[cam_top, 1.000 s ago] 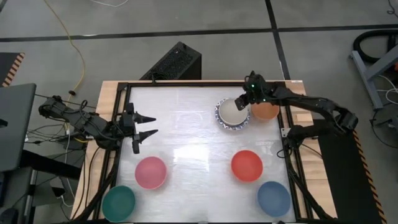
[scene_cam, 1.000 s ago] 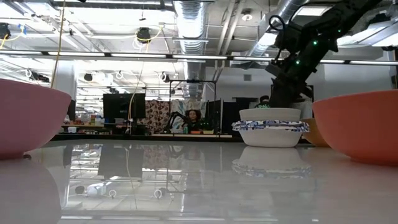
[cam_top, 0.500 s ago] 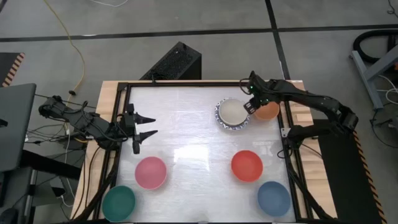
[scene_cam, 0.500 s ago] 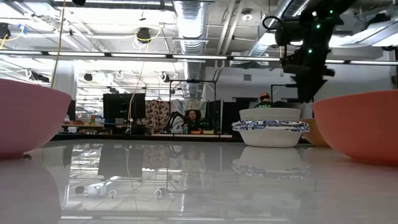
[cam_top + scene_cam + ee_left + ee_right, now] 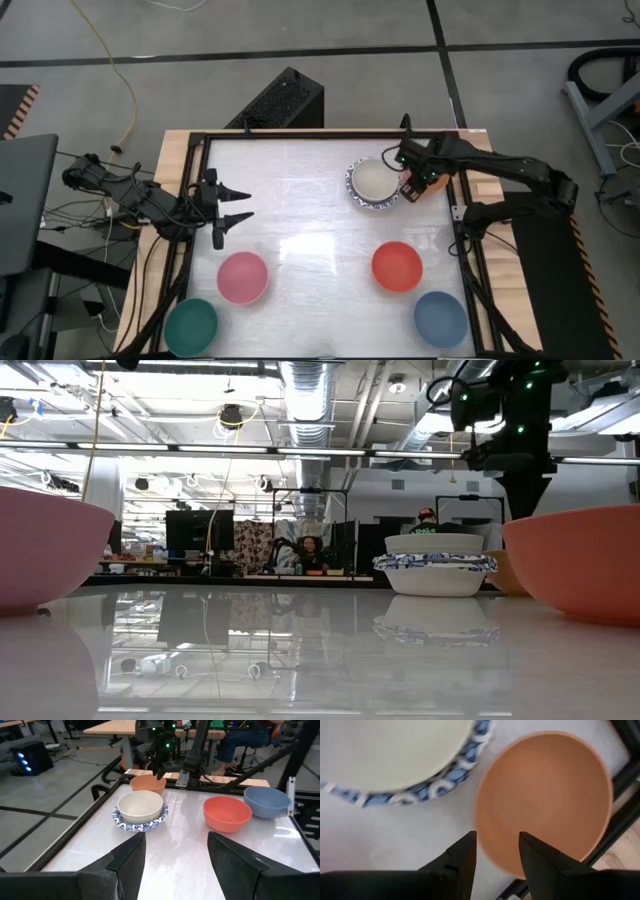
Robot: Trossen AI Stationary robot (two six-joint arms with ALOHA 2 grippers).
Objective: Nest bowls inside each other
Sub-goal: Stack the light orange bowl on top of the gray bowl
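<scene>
On the glossy white worktop (image 5: 310, 200), the lower part of the high view holds the green bowl (image 5: 190, 325), pink bowl (image 5: 242, 277), blue bowl (image 5: 440, 318) and red bowl (image 5: 397, 266), all plain and standing apart. At the upper right a cream bowl (image 5: 375, 180) sits nested in a blue-patterned white bowl (image 5: 358, 192), with the orange bowl (image 5: 432, 180) just beside it. The right claw (image 5: 411, 186) hangs over the orange bowl's near rim, fingers parted and empty; the left claw (image 5: 235, 203) waits at the left edge, spread wide.

Glossy white table (image 5: 310, 200), matt orange bowl (image 5: 545, 795)
</scene>
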